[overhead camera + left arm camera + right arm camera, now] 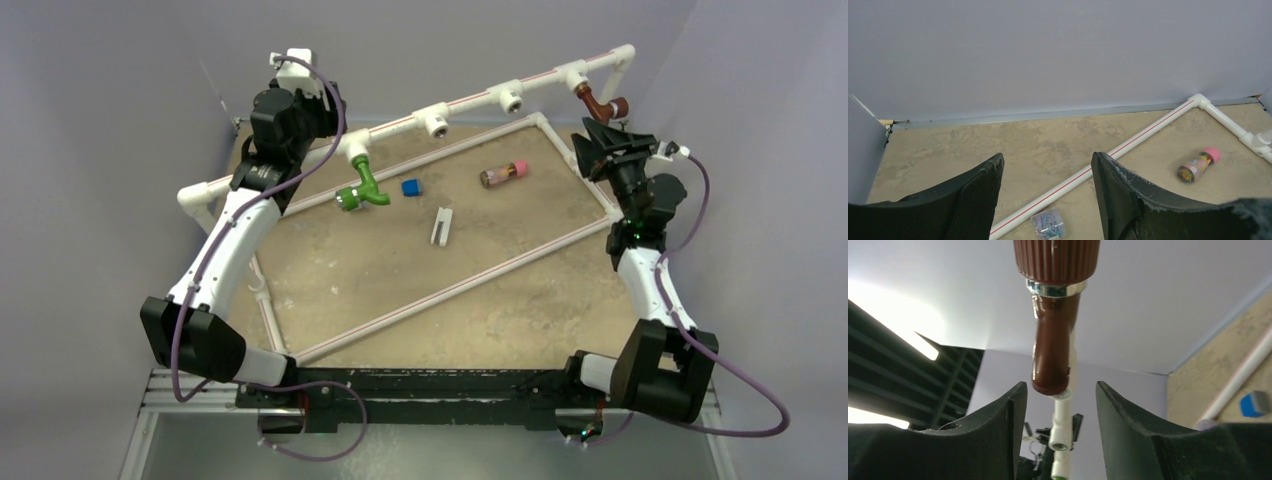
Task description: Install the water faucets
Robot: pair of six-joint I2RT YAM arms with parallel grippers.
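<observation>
The bright green faucet (362,187) hangs from a white tee (357,150) on the raised pipe at the back left. The reddish-brown faucet (600,104) sits in the tee (577,75) at the back right. My right gripper (604,140) is open just below the brown faucet. In the right wrist view its gripper (1060,387) has the brown faucet (1054,335) just ahead of the gap, and neither finger touches it. My left gripper (322,105) is raised at the back left. In the left wrist view it (1047,160) is open and empty above the table.
Two bare tees (438,121) (511,97) sit on the raised pipe. A blue box (411,187), a brownish cylinder with a pink cap (503,173) and a white piece (441,225) lie inside the red-striped pipe frame (450,290). Walls stand close behind.
</observation>
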